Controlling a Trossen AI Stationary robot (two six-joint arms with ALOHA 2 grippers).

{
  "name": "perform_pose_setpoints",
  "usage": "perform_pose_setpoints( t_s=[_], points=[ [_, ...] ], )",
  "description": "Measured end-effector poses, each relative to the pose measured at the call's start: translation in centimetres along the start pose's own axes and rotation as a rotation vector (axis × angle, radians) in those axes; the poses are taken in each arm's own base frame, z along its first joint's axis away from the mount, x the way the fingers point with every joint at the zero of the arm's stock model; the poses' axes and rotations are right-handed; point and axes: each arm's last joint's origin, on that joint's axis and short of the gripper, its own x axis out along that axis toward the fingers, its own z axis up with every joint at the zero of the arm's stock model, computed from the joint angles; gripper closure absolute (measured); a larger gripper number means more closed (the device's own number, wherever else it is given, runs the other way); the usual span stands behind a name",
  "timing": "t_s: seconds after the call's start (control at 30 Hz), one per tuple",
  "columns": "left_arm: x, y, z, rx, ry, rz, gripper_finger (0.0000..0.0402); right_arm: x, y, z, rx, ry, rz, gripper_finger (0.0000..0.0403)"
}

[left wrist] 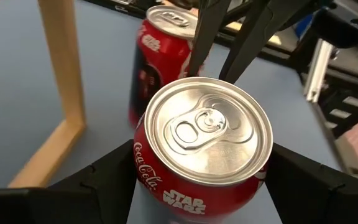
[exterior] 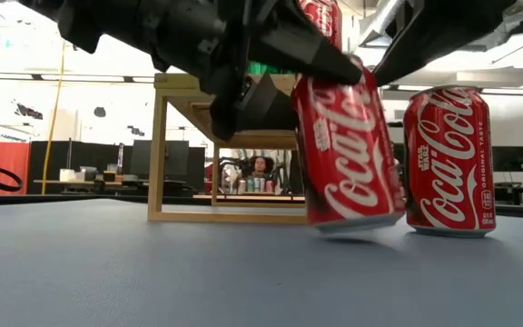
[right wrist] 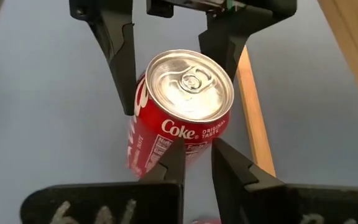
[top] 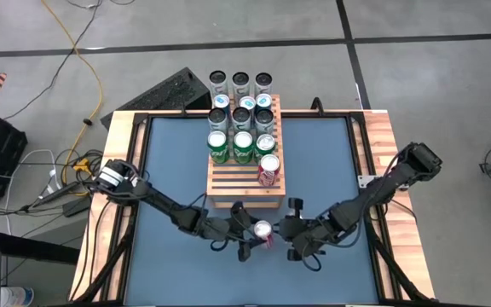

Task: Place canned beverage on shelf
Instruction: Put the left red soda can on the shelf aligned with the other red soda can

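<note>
Low view, tilted red can [exterior: 348, 150] between left end effector [exterior: 280, 77] fingers, seemingly gripped.

Blue surface [top: 169, 170] carries the slatted wooden shelf [top: 244, 189] and two red cans [exterior: 446, 161], one tilted [exterior: 348, 154].

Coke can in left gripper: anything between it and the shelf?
Nothing visible. The Coke can, in the left gripper, sits before the shelf, whose near row has bare slats left and middle; a red can fills its right end. The right gripper is close to the held can, and a second Coke can stands aside.
</note>
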Motion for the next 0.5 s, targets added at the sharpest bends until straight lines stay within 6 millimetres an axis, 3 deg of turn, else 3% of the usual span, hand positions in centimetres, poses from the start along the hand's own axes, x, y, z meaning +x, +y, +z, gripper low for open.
perform_pose_setpoints(
  t_s=[0.3,0.5],
  points=[
    [-0.9,-2.1,0.4,-0.108,-0.048,-0.100,0.0121,-2.9,-0.2,2.3,-0.096,0.046,-0.138,0.0340],
    [-2.0,-3.8,3.1,-0.063,-0.041,-0.109,0.0119,-5.4,-0.8,4.8,-0.130,0.065,-0.187,0.0340]
  ],
)
